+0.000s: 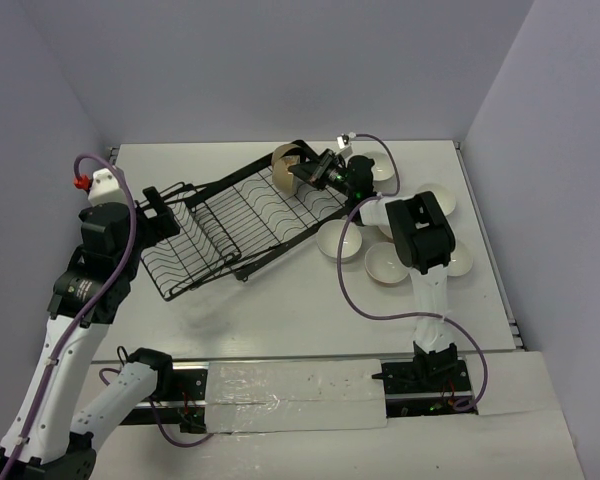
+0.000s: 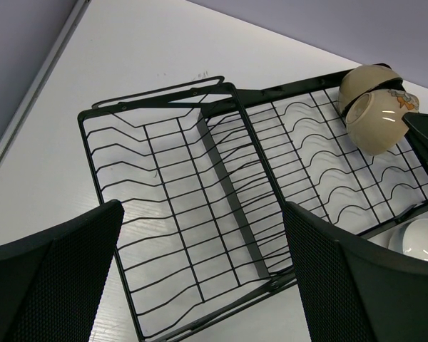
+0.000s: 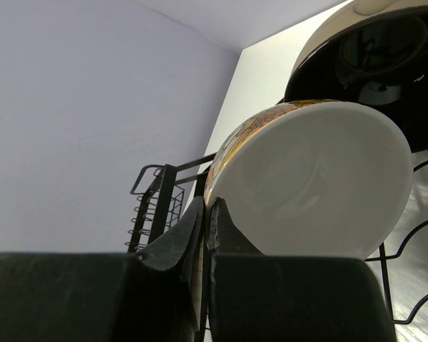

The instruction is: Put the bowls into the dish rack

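The black wire dish rack (image 1: 230, 225) lies slanted across the table's middle; it fills the left wrist view (image 2: 200, 178). My right gripper (image 1: 305, 172) is shut on the rim of the orange-patterned bowl (image 3: 314, 185), holding it on edge over the rack's far end (image 2: 376, 122). Just behind it, a cream bowl with a glossy black inside (image 3: 371, 57) stands on edge in the rack (image 1: 283, 157). My left gripper (image 1: 165, 212) hangs open and empty above the rack's left section (image 2: 202, 210). Several white bowls sit on the table to the right, one by the rack (image 1: 338, 241).
More white bowls (image 1: 388, 264) (image 1: 382, 172) (image 1: 442, 200) cluster around the right arm's elbow (image 1: 420, 235). One white bowl shows at the left wrist view's edge (image 2: 421, 241). Walls close in the table at the back and on both sides.
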Tool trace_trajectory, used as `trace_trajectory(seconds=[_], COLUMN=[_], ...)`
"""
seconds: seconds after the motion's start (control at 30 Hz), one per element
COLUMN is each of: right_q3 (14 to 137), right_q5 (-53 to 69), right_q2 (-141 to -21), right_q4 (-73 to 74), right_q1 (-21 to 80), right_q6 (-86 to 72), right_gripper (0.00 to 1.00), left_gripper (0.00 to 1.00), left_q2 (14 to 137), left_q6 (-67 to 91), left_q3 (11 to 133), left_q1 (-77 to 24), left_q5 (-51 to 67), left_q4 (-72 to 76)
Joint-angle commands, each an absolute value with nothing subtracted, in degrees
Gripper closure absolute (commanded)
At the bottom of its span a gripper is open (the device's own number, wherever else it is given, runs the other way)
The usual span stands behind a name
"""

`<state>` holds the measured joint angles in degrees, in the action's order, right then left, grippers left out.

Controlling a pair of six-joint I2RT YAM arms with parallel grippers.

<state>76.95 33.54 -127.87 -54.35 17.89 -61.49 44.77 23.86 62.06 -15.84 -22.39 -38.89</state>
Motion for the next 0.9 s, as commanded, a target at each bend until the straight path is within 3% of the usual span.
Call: trace_trajectory(seconds=[0.0,0.87], right_q3=[80.95,71.64], right_q5=[32.70,23.30], right_q2=[-128.14,-129.03], right_q4=[-63.54,-71.19], right_q1=[17.40,17.40], right_q6=[-62.84,-68.03], right_gripper=[1.00,1.00], left_gripper=[0.01,0.01], left_q2=[45.00,44.83], left_q6=[24.43,25.14], left_q3=[64.16,63.90], left_q1=[-16.00,-16.00], left_q5=[-22.68,-22.41], left_q4=[-38.32,-38.67])
